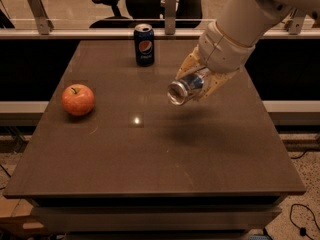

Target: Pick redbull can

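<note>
Above the right middle of the table (150,164), the redbull can (182,89) hangs in the air, clear of the surface, with a soft dark shadow on the wood below it. It lies nearly on its side. Its shiny round silver end is turned toward the near left and faces the camera, while the rest of its body runs back to the right into the pincer (198,81). The pincer is clenched on the can: one of its pale yellowish fingers (189,64) reaches over the top of it and another shows beneath on the right. Behind the pincer a thick white arm (240,24) rises to the upper right corner of the view.

Farther back and to the left, near the table's far edge, a dark blue Pepsi can (144,44) stands upright. Well apart on the left side of the table sits a red-orange apple (78,99), stem up. A small bright glint shows on the table between the apple and the shadow. Beyond the far edge runs a pale rail, with a black office chair (107,1) behind it.
</note>
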Available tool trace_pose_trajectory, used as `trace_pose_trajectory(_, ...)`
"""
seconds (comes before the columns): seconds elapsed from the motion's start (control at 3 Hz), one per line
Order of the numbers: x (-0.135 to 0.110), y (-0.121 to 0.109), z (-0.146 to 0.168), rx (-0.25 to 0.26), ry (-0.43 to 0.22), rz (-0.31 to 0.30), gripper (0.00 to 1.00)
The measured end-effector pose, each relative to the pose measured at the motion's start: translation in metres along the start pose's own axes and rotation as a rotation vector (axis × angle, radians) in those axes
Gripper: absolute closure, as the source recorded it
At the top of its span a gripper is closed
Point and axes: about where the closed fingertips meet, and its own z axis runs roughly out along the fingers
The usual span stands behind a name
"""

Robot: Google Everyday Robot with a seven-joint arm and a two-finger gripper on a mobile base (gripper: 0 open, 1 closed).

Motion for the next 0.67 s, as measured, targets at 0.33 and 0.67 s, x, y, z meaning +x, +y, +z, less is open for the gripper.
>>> trace_pose_trajectory(0.33, -0.001, -0.004, -0.014, 0.024, 0.017, -0.006, 1.0)
trace_pose_trajectory(0.67, -0.005, -0.002, -0.025, 0.052, 0.032, -0.011, 1.0)
